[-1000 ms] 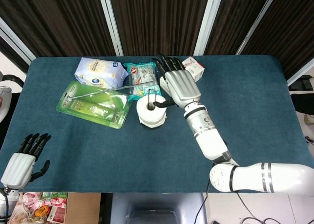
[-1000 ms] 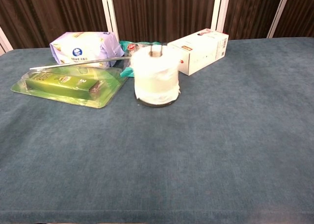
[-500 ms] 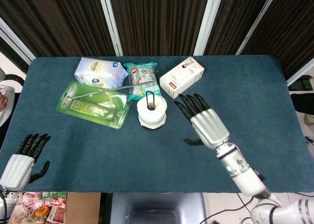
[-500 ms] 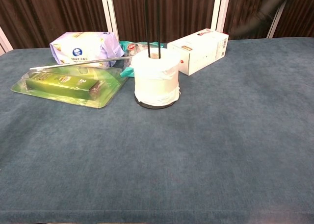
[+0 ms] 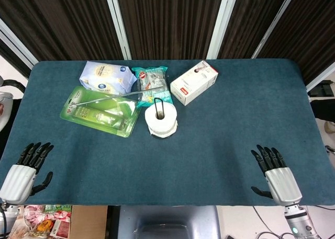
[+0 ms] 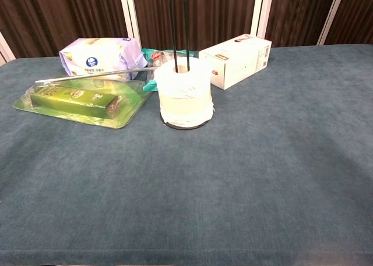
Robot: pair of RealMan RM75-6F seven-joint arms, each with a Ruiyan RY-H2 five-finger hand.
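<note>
A white paper roll (image 5: 161,120) (image 6: 184,95) stands on a black wire holder near the table's middle, its tall black loop (image 6: 178,21) rising above it. My right hand (image 5: 276,177) hovers over the near right edge of the blue table (image 5: 235,124), fingers spread, holding nothing. My left hand (image 5: 25,169) hovers at the near left corner, fingers apart and empty. Neither hand shows in the chest view. Both are far from the roll.
Behind the roll lie a white box (image 5: 194,82) (image 6: 236,60), a teal packet (image 5: 151,81) and a pale wipes pack (image 5: 106,77) (image 6: 99,57), and to its left a green blister pack (image 5: 100,112) (image 6: 78,101). Dark curtains stand beyond the far edge.
My right hand has drawn back from the roll and box to the near right edge. The left hand has hardly moved. The roll stands on its holder as before.
</note>
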